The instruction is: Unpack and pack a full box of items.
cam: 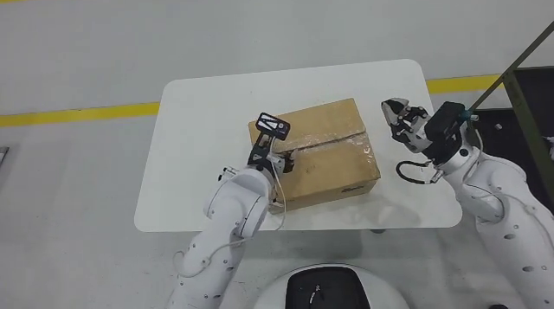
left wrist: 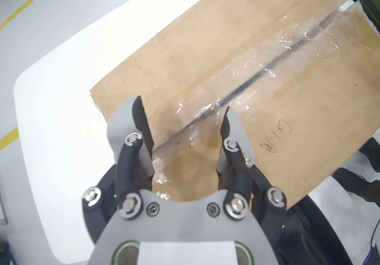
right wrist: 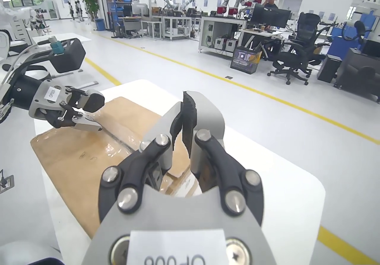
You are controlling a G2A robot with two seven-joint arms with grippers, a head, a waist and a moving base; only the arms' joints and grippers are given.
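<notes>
**Taped box sitting shut, left gripper spread over the seam**

The box [cam: 325,149] is sitting closed on the white table [cam: 195,136], roughly mid-table. Clear tape [left wrist: 267,67] is running along its centre seam, crinkled, with a dark gap showing under it.

The left gripper [left wrist: 182,111] is hanging over the near end of that seam with jaws spread and nothing in them. Whether it is touching the tape, I cannot tell. The right gripper [right wrist: 185,117] is hovering just beside the box's other end, clenched on nothing.

Handling, as a judgement: the cardboard is looking stiff, and the box is probably weighty if full. The tape is looking slick and thin, so it is likely tearing or slipping under a pinch. The best hold is looking like a loose tape edge at the seam end, then a flap edge. For shifting the whole box, press it at both short ends.

Writing: a handwritten mark [left wrist: 276,137] in pen is showing on one top flap, and a small label sticker [right wrist: 51,94] is sitting on the left gripper.
</notes>
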